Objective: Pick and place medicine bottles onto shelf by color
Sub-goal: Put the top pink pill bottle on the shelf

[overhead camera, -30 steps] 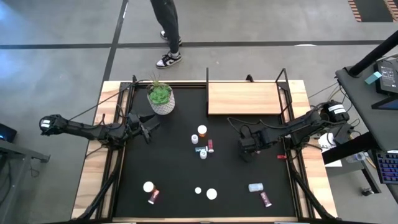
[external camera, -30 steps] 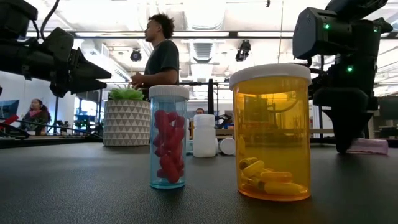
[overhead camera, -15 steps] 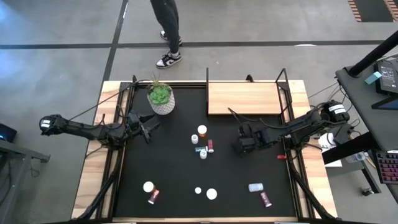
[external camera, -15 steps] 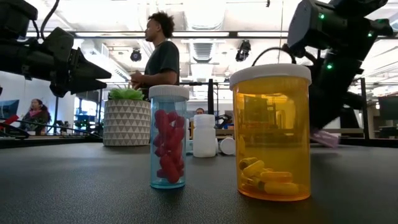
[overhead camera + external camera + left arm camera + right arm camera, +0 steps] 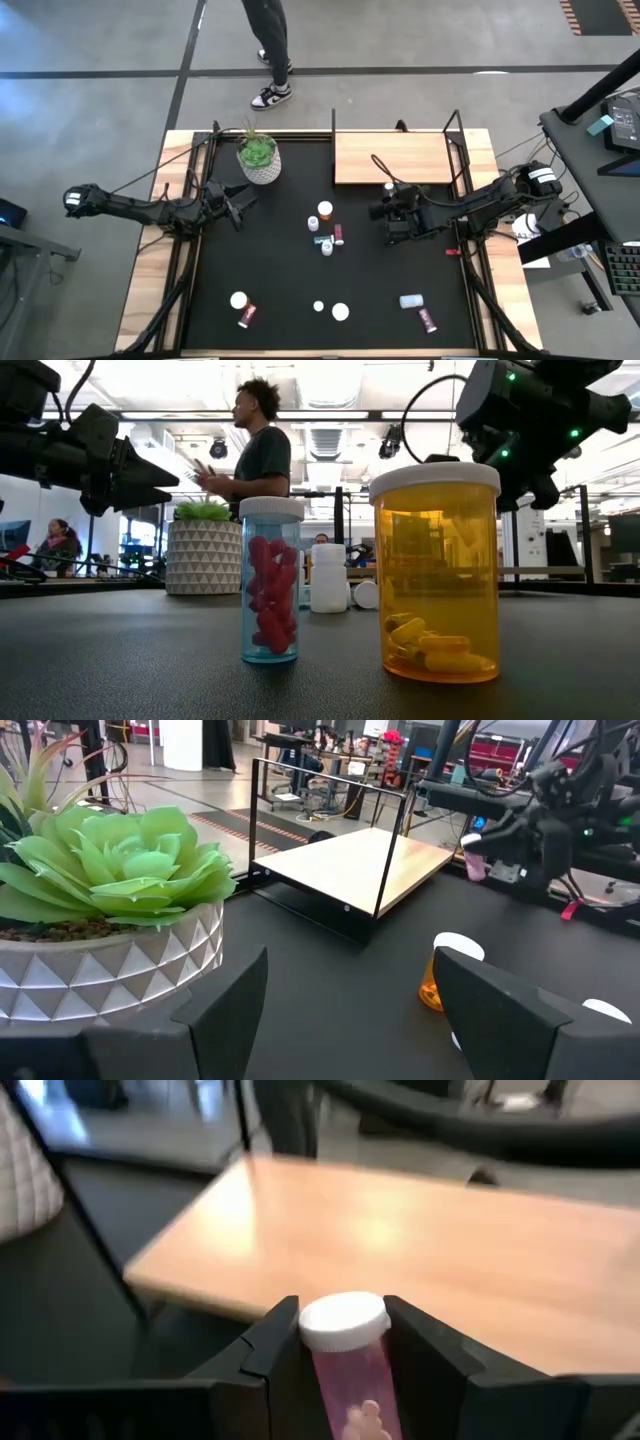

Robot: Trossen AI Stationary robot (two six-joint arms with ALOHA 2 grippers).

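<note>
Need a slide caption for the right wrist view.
Right claw holds a white-capped pink bottle just short of the light-wood shelf.

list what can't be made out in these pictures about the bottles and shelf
- Pink bottle in the right tool: its lower half is cut off by the right wrist view's edge.
- Shelf: low view, mostly hidden behind the orange bottle.
- Small bottles mid-table: high view, too small to make out any labels.

No legible text, label, brand or number anywhere. Orange bottle (image 5: 435, 572) and red-pill bottle (image 5: 271, 580), centre of the low view: both bare. Monitor (image 5: 624, 118), upper right of high view, possibly carries print, too small to read.
</note>
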